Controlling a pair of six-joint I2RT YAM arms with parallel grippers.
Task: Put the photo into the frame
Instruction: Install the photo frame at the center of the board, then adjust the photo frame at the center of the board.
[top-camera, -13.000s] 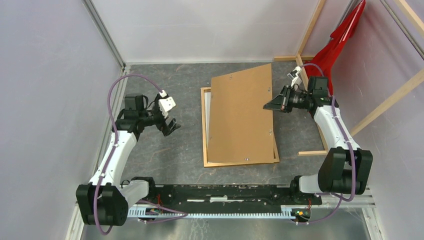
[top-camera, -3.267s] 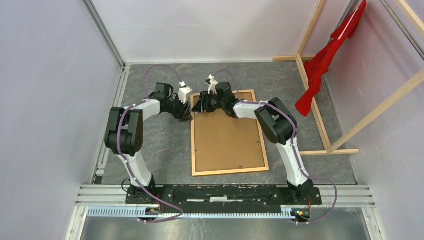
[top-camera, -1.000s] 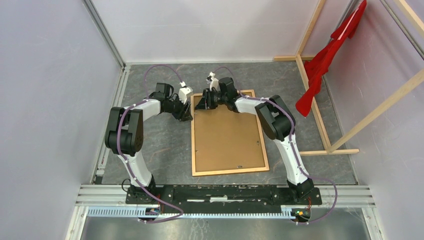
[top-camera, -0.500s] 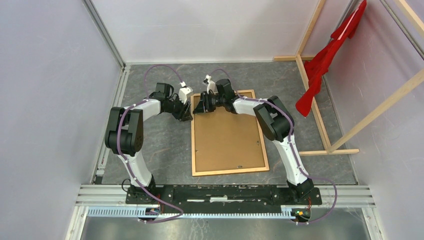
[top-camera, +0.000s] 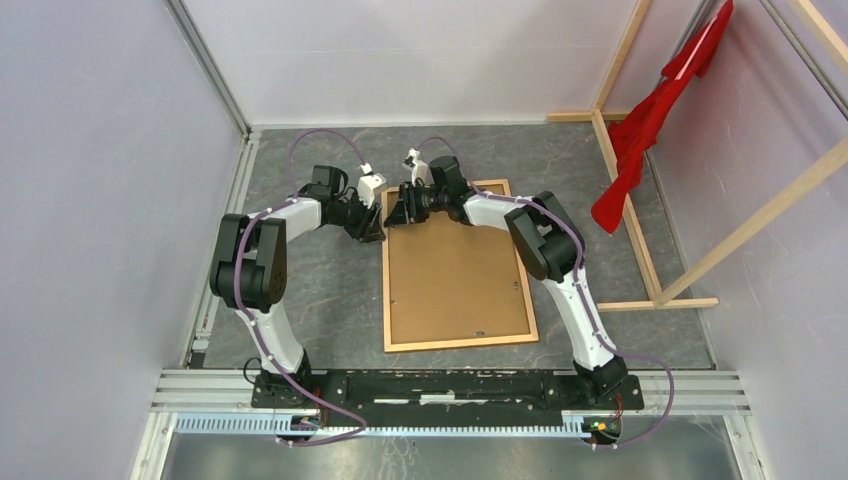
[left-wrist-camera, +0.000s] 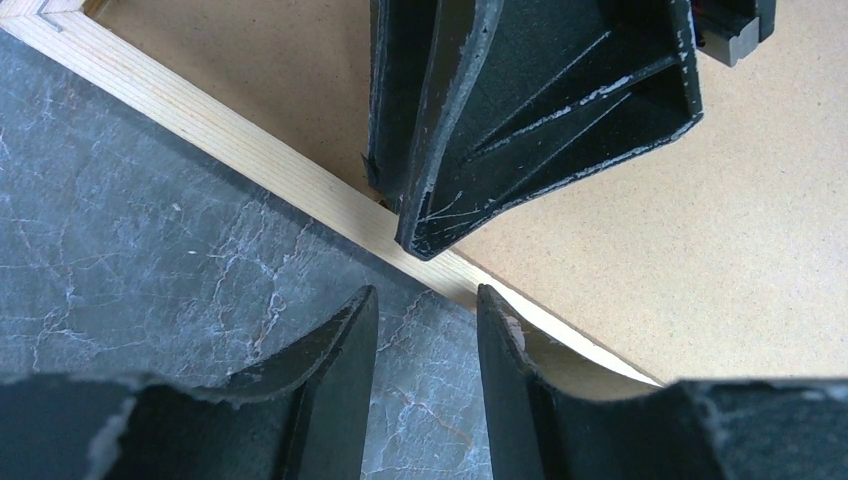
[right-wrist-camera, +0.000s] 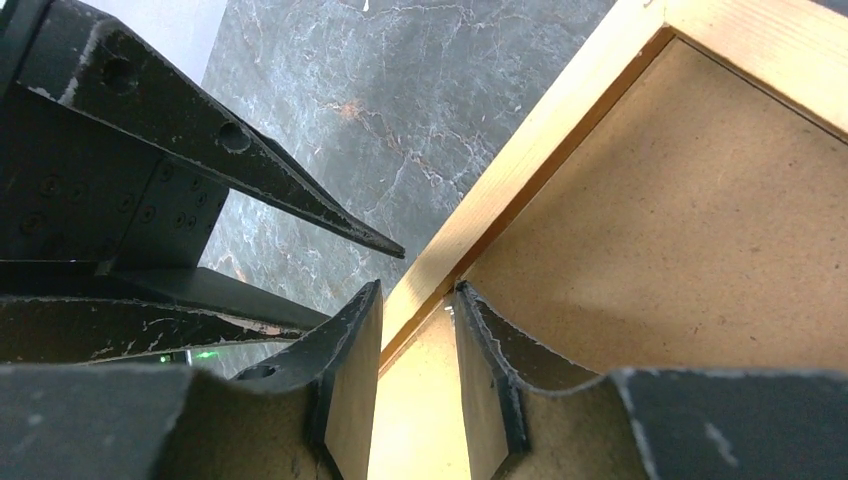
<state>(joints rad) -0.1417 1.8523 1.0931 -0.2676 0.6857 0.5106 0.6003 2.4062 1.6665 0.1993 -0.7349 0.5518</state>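
Top external: flat on the grey marbled surface (top-camera: 320, 290), back upward, the frame (top-camera: 460, 341) with brown backing board (top-camera: 455, 270) seated inside. Farther off, at its far-left corner, right fingers (right-wrist-camera: 345, 360) pinching the left rail; left fingers (left-wrist-camera: 330, 380) just outside, slightly spread, holding nothing.

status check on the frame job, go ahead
Left gripper open beside left rail of the frame. Right gripper at same rail, grip unclear. Backing board in frame; photo not visible.

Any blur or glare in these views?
Top external: sharp, evenly lit, no glare on the frame. Left wrist: wood grain crisp, left gripper slightly soft at close range. Right wrist: right gripper crisp, the rail between its fingers slightly soft; backing board beyond is sharp.
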